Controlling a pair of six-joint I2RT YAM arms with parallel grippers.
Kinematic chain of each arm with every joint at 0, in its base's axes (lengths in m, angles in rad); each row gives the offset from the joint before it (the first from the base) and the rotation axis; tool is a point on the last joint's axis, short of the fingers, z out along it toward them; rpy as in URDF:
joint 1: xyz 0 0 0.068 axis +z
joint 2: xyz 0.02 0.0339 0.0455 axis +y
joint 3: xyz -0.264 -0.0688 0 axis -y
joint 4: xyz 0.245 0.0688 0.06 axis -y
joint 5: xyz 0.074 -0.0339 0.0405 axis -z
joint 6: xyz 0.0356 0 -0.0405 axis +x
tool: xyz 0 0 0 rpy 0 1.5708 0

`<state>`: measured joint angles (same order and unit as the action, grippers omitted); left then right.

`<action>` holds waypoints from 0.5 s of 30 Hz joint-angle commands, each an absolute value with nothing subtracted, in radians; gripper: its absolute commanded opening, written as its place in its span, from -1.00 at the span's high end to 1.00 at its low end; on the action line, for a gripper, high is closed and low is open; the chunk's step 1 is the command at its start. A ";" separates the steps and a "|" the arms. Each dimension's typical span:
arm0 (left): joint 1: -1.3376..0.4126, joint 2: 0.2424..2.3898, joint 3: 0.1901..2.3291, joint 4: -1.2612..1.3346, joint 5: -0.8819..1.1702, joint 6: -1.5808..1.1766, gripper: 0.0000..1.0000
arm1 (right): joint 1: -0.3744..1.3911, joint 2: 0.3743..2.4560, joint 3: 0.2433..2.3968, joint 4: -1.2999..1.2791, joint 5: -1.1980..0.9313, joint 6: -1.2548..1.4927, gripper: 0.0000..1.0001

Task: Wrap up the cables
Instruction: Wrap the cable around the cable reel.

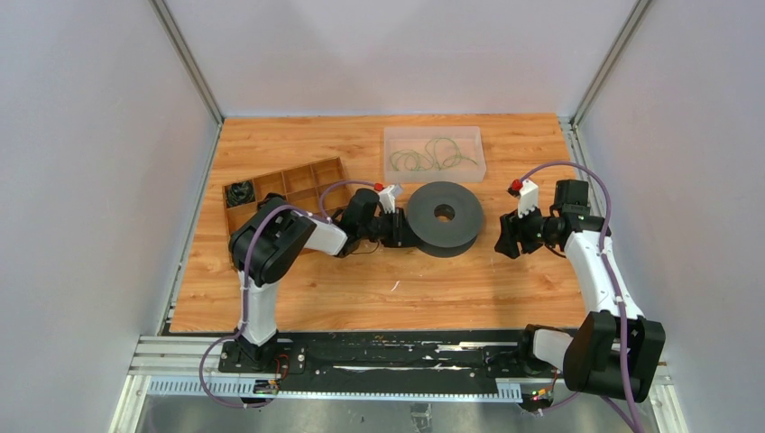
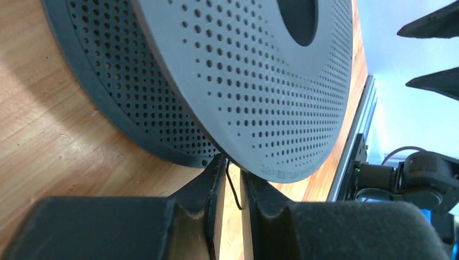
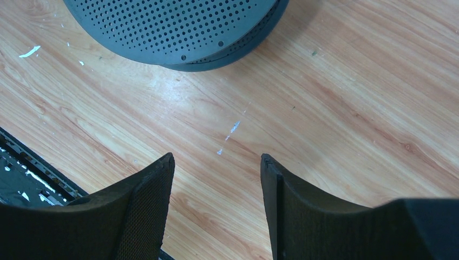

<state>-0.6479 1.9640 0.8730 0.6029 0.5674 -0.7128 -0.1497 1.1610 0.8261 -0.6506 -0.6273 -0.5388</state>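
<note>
Left arm (image 1: 271,248), right arm (image 1: 595,271): bulky black joint housings, white tube links, black base blocks. Thick purple cords (image 1: 577,167) looped along each arm, base to wrist. White wrist block (image 1: 528,195) topped with red cap (image 1: 516,186); same pair on left wrist. Left gripper (image 2: 233,170): matte black wedge fingers (image 2: 208,184) tapering to narrow tips. Right gripper (image 3: 216,162): same black wedges, fine mesh texture on one inner face, stepped ridge along other.
</note>
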 commanded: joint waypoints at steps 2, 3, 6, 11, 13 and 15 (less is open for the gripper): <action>-0.658 2.012 0.867 0.658 0.574 -0.766 0.48 | -0.132 1.142 0.813 -0.649 -0.646 -0.526 -0.18; -0.658 2.012 0.863 0.658 0.576 -0.763 0.41 | -0.132 1.141 0.812 -0.650 -0.646 -0.526 -0.18; -0.655 2.003 0.853 0.654 0.585 -0.751 0.19 | -0.132 1.134 0.811 -0.651 -0.646 -0.528 -0.18; -0.646 1.968 0.833 0.604 0.611 -0.705 -0.11 | -0.132 1.131 0.810 -0.653 -0.644 -0.529 -0.18; -0.643 1.949 0.815 0.594 0.615 -0.685 -0.14 | -0.132 1.129 0.811 -0.652 -0.642 -0.530 -0.18; -0.640 1.932 0.809 0.566 0.623 -0.662 -0.16 | -0.132 1.129 0.812 -0.653 -0.642 -0.529 -0.18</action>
